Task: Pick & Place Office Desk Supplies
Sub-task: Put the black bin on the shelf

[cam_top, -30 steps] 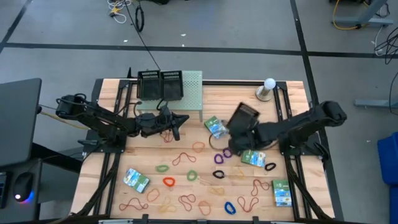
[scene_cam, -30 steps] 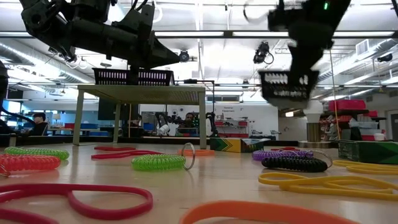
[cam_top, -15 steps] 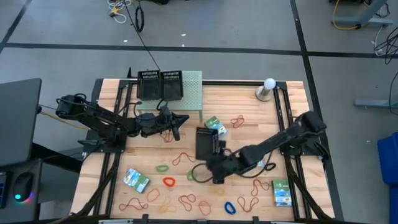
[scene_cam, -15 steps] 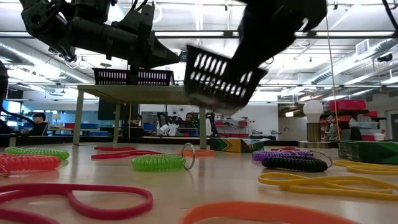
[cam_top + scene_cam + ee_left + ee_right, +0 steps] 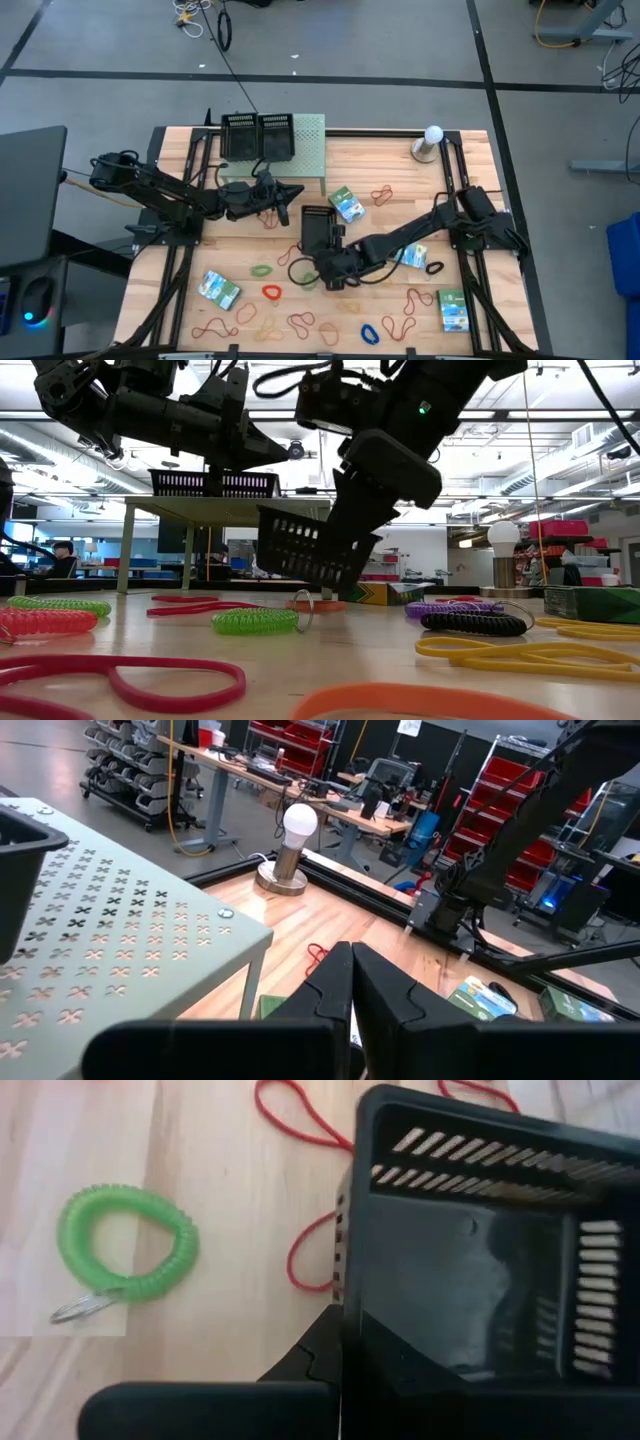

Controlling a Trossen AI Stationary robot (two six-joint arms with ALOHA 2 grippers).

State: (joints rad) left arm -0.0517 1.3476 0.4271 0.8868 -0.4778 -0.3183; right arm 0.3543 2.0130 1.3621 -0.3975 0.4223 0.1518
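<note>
One green coil [image 5: 125,1255] beside tray [image 5: 480,1250], right wrist view

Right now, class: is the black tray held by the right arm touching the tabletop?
Apart. In the low view the black tray hangs tilted from the right gripper, with background showing between its lowest corner and the wooden tabletop.

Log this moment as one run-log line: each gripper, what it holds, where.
right gripper: shut on black mesh tray, tilted, low over table centre | left gripper: shut, empty, beside pale-green shelf | green coil: on table
</note>
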